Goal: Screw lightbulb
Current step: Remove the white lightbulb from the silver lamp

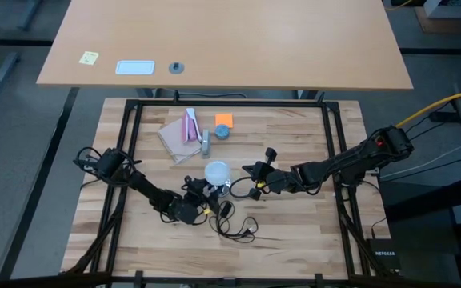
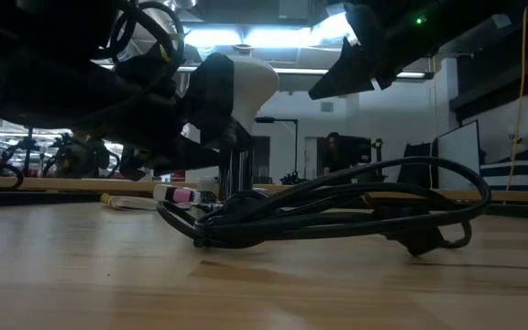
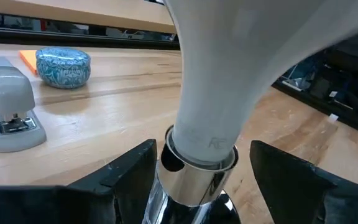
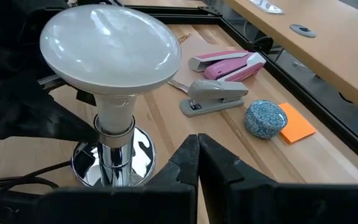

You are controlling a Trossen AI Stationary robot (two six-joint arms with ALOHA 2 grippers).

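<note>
- The wooden table (image 1: pixel 294 208) holds everything, and both arms reach in over its middle.
- The left gripper (image 3: pixel 197 180) is low at the bulb's bottom end. Its two fingers (image 3: pixel 129 174) are spread wide, one on each side of the shiny socket (image 4: pixel 112 163). I cannot tell if they touch it.
- The right gripper (image 4: pixel 197 163) is just beside the bulb and a bit lower than its round top. Its fingers are pressed together and hold nothing.
- The lightbulb (image 4: pixel 110 53) stands straight up between the two grippers, with its neck down in the socket.
- A black cord (image 2: pixel 337 206) lies in loops on the table right by the left gripper.
- A grey stapler (image 4: pixel 217 96) and a pink stapler (image 4: pixel 225 60) lie past the bulb, farther from both grippers.
- A small blue tin (image 4: pixel 265 119) sits next to an orange note pad (image 4: pixel 297 129), past the staplers.
</note>
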